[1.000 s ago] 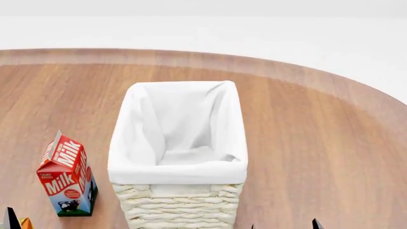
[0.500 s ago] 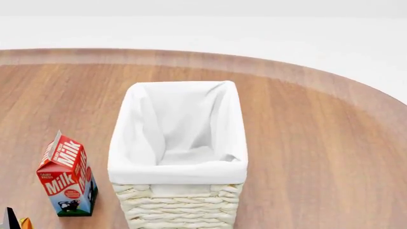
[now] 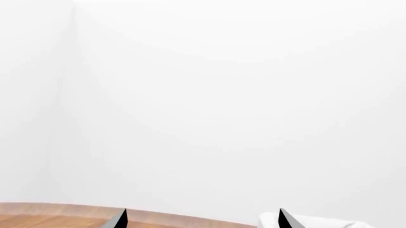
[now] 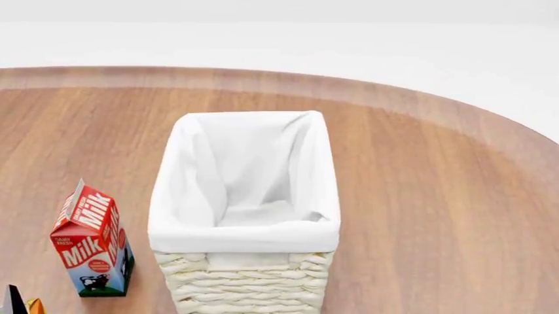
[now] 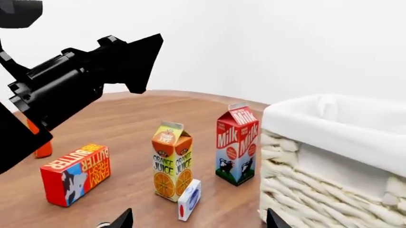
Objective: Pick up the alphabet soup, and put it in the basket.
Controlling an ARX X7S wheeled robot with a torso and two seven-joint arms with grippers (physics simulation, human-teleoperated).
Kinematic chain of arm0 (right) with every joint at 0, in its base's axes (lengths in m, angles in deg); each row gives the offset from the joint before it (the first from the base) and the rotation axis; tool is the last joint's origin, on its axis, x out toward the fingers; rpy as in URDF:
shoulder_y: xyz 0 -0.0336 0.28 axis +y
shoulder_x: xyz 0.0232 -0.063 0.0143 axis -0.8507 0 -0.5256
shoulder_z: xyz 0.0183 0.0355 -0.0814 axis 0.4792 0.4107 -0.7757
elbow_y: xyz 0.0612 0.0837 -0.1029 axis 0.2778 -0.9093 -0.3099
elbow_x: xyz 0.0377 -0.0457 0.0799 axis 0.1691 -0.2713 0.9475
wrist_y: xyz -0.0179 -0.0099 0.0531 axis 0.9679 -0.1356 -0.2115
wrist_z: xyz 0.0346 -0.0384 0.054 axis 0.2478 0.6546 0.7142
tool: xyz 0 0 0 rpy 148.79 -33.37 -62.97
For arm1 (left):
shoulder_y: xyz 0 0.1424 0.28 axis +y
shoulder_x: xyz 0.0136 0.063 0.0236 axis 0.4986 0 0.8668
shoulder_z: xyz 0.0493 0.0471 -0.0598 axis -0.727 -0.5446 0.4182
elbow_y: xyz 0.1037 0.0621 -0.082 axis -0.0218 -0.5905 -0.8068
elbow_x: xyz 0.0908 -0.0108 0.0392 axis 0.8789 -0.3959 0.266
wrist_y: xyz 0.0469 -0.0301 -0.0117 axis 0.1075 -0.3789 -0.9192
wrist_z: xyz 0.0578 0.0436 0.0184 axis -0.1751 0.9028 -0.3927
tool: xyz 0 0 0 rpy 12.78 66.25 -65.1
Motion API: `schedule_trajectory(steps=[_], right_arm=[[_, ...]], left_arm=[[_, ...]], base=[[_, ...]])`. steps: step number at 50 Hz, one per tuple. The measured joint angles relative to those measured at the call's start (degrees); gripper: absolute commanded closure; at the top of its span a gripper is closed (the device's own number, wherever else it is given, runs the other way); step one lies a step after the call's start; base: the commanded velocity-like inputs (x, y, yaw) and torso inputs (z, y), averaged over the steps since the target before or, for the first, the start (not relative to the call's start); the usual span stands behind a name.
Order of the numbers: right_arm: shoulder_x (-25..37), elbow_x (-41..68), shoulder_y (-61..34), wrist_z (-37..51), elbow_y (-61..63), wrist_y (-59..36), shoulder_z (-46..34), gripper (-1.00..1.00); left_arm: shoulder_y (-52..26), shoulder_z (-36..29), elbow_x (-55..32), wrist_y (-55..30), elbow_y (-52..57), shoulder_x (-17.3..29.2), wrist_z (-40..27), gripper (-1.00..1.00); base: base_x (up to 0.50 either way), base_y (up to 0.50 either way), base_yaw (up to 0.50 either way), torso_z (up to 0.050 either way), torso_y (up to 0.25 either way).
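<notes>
The basket (image 4: 243, 216) stood mid-bench (image 4: 436, 196), its lower edge cut off in the head view, with the milk (image 4: 91, 241) just to its left. No soup can could be made out in any view.

The left pincer (image 3: 201, 219) showed only two dark tips, set wide, nothing between them. The right pincer (image 5: 197, 219) likewise showed tips only, wide and empty. Near it were the juice (image 5: 172, 160), butter (image 5: 75, 174) and a small white box (image 5: 189, 199). An orange object (image 5: 42, 142) was mostly hidden behind the left arm (image 5: 76, 80).
</notes>
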Motion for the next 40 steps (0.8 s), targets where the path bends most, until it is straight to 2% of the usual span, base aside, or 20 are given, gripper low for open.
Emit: schedule_trajectory(steps=[40], right_arm=[[3.30, 0.38, 0.30, -5.67, 1.09, -1.30, -4.40, -1.00]], left_arm=[[-0.42, -0.65, -0.09, 0.26, -0.53, 0.52, -0.72, -1.00]], base=[[0.00, 0.00, 0.00, 0.000, 0.000]])
